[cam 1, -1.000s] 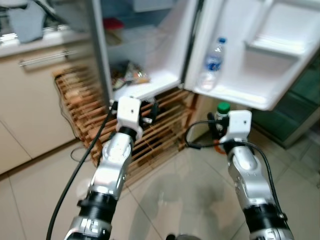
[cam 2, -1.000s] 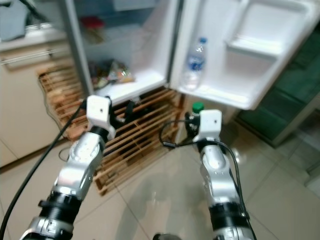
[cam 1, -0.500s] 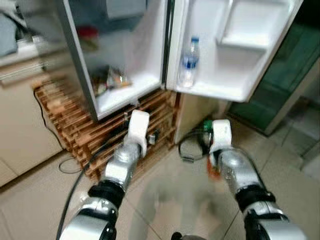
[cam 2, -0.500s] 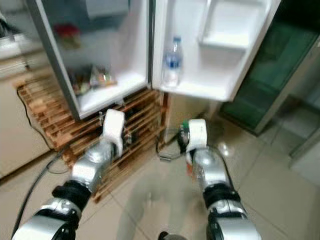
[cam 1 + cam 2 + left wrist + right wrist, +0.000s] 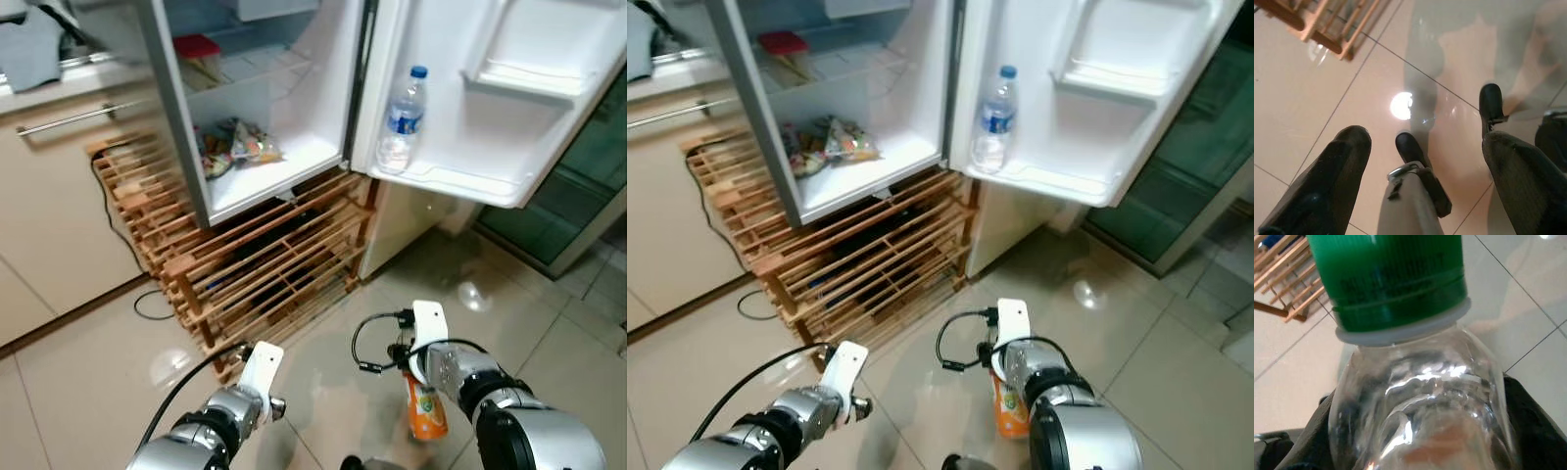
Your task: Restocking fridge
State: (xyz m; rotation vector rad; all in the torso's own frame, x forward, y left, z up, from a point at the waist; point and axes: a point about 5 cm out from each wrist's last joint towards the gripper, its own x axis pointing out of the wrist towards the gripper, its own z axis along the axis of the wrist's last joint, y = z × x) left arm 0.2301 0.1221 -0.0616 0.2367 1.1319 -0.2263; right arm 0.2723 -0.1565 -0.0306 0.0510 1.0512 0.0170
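The fridge [image 5: 294, 108] stands open above a wooden rack [image 5: 255, 264]. Both arms have dropped low: the right hand [image 5: 416, 367] pinches the orange juice bottle [image 5: 426, 411], the left hand [image 5: 1420, 161] spread over tiles. Shelving seems postponed.

Two bottles — water bottle [image 5: 401, 121], orange bottle [image 5: 426, 410].

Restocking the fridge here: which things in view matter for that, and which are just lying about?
For the job:
- orange drink bottle with green cap, held in the right gripper
- open fridge
- door shelf holding a water bottle

Just lying about:
- wooden rack under the fridge
- snack packets inside
- cabinet
- left gripper, open, idle over the floor
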